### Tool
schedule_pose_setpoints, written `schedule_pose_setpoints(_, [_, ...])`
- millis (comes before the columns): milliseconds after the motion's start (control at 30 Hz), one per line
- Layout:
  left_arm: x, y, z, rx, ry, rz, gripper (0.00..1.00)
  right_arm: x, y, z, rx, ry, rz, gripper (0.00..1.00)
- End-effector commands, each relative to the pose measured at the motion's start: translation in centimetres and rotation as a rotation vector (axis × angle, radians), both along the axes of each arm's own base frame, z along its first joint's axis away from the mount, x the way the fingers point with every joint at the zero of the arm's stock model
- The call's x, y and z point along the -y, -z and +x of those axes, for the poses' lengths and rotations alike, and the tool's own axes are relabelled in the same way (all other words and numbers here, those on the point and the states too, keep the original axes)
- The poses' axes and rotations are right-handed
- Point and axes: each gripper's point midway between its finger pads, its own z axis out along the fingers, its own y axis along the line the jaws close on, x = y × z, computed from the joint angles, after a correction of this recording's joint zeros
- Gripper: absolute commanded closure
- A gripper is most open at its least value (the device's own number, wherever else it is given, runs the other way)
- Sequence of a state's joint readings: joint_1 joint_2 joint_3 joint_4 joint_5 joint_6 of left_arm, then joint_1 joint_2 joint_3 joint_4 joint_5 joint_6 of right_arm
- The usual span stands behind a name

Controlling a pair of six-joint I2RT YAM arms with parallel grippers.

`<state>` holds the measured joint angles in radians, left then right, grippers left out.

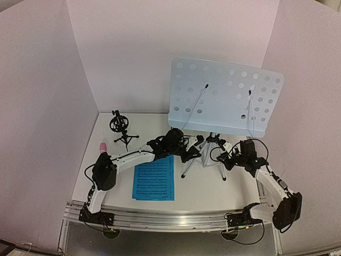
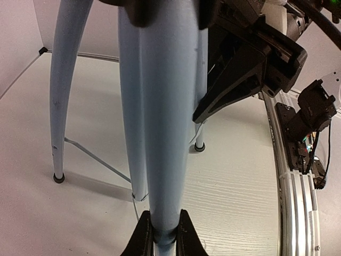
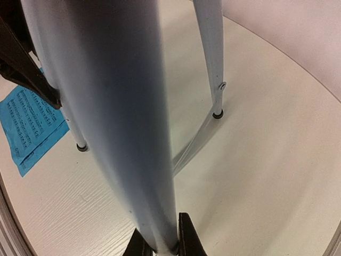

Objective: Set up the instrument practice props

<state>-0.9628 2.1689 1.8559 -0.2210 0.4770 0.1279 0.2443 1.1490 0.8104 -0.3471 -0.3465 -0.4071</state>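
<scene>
- One pink microphone (image 1: 101, 145), lying on the white table (image 1: 213, 186) at its far left edge, partly hidden behind the left arm's elbow.
- One small black mic mount (image 1: 121, 128) on tripod feet, upright near the back wall, just behind the microphone and apart from it.
- Two blue sheets of music (image 1: 154, 178), flat on the table in a slightly skewed stack, between the mic mount and the stand's legs, touching neither.
- One left gripper (image 2: 163, 237), reaching in from the left with its jaws narrow and pinched on a pale tube of the stand's tripod, low down.
- One pale-blue music stand (image 1: 226, 96), upright at the centre-right of the table. Its perforated desk faces forward with both wire page holders down, and its pale-blue legs (image 1: 205, 160) are spread with rubber feet on the tabletop.
- One right gripper (image 3: 160, 244), coming in from the right with its jaws narrow and clamped on another tube of the same tripod.
</scene>
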Motion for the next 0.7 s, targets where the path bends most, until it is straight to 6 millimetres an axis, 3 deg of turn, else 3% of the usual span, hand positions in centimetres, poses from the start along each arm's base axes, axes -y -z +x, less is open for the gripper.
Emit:
schedule_pose_setpoints(0, [-3.9,6.8,-0.6,-0.15,-0.06,0.216,1.0,3.7,0.1,0.2,-0.036,0.18,-0.044,1.0])
schedule_pose_setpoints(233, [-4.5,6.7,-1.1,-0.143,-0.056,0.232,1.0,3.3,1.2,0.0,-0.075,0.156,-0.039,1.0])
schedule_pose_setpoints(400, [-4.7,5.6,-1.5,-0.167,-0.053,0.229,1.0,3.2,0.8,1.4,-0.071,0.144,-0.047,1.0])
schedule_pose_setpoints(667, [-4.3,5.9,-1.2,-0.17,-0.059,0.223,1.0,5.5,0.1,1.7,-0.034,0.218,-0.095,1.0])
